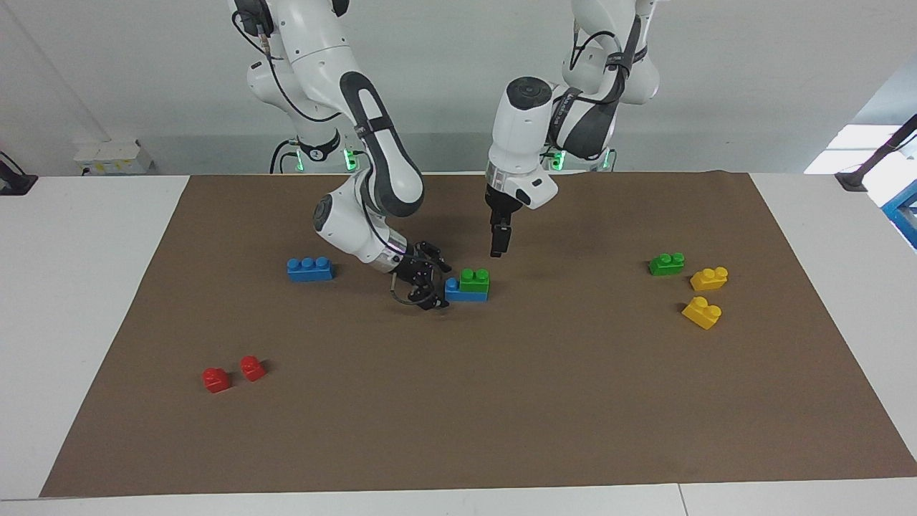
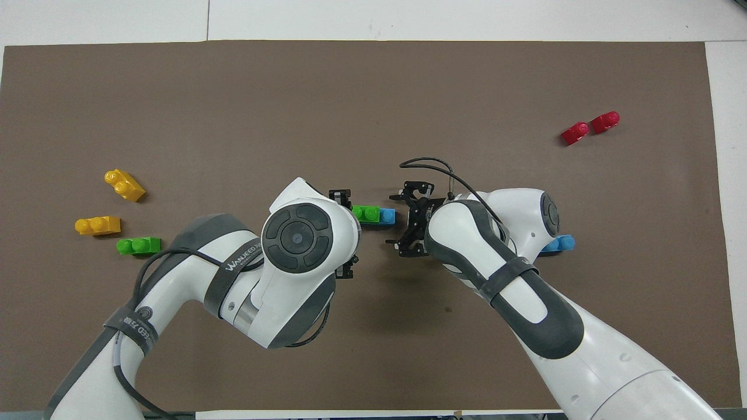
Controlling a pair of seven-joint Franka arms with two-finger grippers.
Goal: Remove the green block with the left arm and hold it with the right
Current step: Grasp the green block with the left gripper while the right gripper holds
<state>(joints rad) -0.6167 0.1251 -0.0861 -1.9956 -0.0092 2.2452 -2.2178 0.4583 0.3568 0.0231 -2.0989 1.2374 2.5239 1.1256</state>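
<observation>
The green block (image 1: pixel 475 279) sits pressed onto a blue brick (image 1: pixel 463 290) at mid-mat, so removal is not done. The right gripper (image 1: pixel 428 281) lies low beside the blue brick's free end, fingers spread, gripping nothing. The left gripper (image 1: pixel 498 244) hangs just above the green block; its fingers are open. Both bracing and pulling remain, I judge.

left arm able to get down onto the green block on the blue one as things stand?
Probably yes. The left hand hangs above the green block, a bit nearer the robots, with nothing between. The right hand sits low beside the blue brick, at the stack's end, leaving the top free.
</observation>
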